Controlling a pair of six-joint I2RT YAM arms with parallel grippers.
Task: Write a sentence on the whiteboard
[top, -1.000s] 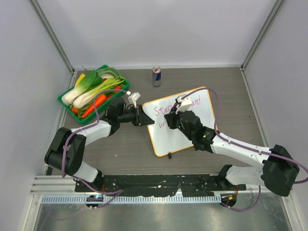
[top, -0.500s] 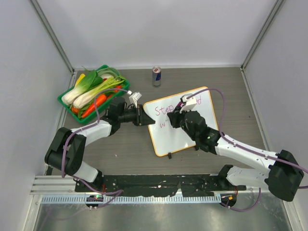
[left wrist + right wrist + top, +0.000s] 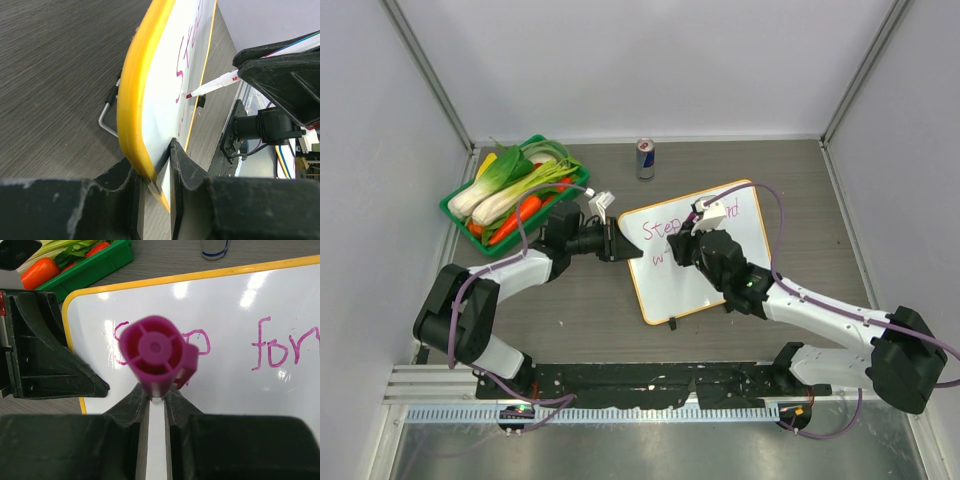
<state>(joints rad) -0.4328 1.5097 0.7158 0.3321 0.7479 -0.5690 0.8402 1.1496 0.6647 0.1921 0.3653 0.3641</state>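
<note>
The whiteboard [image 3: 715,285] stands at a slant on the table, white with an orange-tan rim. Pink-magenta writing on it [image 3: 658,228] reads "Step for..." with a second line begun below; my right arm hides part of it. My left gripper [image 3: 620,246] is shut on the board's left edge [image 3: 131,107]. My right gripper [image 3: 692,240] is shut on a marker with a magenta cap [image 3: 156,351], held at a slant against the board. In the left wrist view the marker's tip [image 3: 190,95] touches the board beside the writing. In the right wrist view "Step" and "for" show [image 3: 280,347].
A green basket [image 3: 460,208] of vegetables stands at the back left. A drink can [image 3: 645,158] stands behind the board. A small black clip [image 3: 673,322] sits on the board's near edge. Grey walls close in the table.
My right gripper with the marker has shifted slightly over the second line of writing. The left gripper and the board have not moved.
</note>
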